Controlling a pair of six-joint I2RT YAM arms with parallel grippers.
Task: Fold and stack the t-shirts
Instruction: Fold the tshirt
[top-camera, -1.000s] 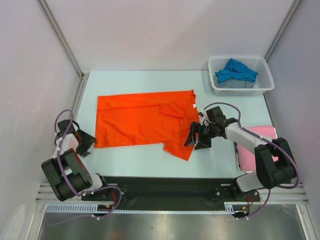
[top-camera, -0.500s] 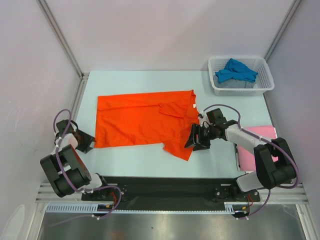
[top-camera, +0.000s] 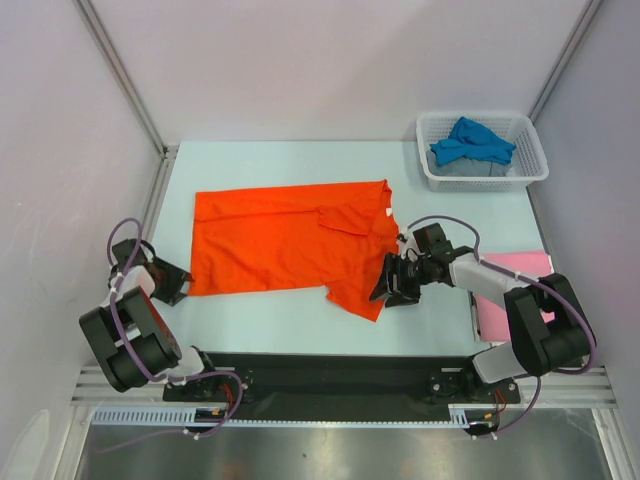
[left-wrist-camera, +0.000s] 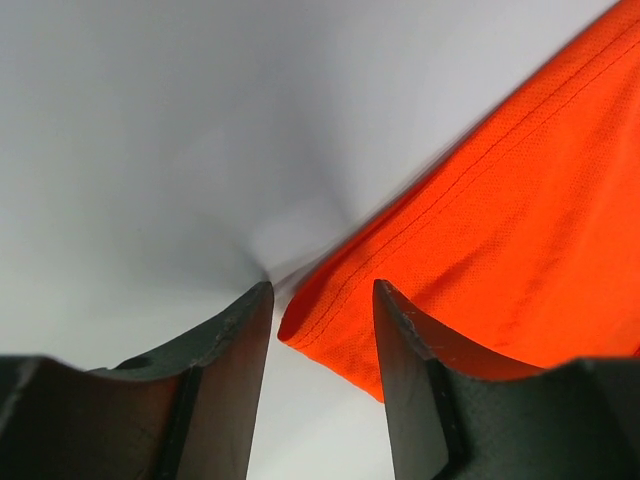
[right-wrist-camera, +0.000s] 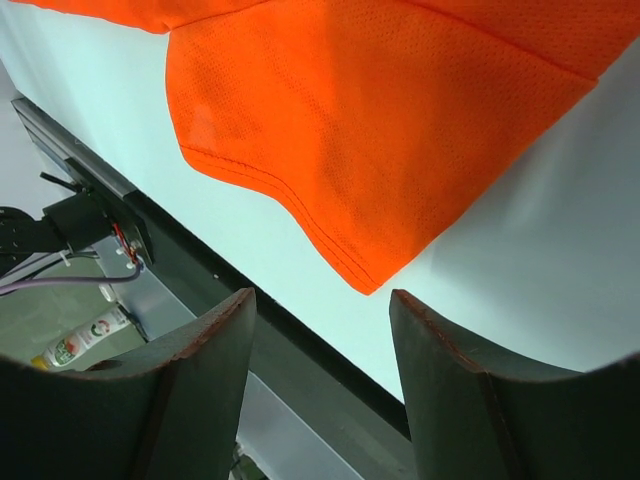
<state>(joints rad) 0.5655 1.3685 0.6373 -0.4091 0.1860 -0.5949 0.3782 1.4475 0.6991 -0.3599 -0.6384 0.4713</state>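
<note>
The work surface is a pale blue-white table (top-camera: 260, 170), bounded at its near edge by a black rail (top-camera: 330, 370) that carries both arm bases; plain light walls (top-camera: 330, 60) enclose it at the back and sides, with metal posts (top-camera: 120, 75) in the rear corners.

The orange-red t-shirt (top-camera: 290, 240) lies spread flat in the centre-left of the table, with one sleeve pointing toward the near edge on its right side; the blue t-shirt (top-camera: 470, 142) lies bunched inside the white mesh basket (top-camera: 530, 170) at the far right corner; the pink t-shirt (top-camera: 525, 265) lies flat at the right edge, partly covered by the right arm.

The left gripper (left-wrist-camera: 320, 300) sits low at the shirt's near left corner; its fingers stand apart, with the hemmed corner lying between them and a gap visible beside the left finger, so nothing is pinched.

The right gripper (right-wrist-camera: 320, 310) sits at the near sleeve; its fingers are spread wide, and the sleeve's hemmed tip lies just ahead of them, unheld.
</note>
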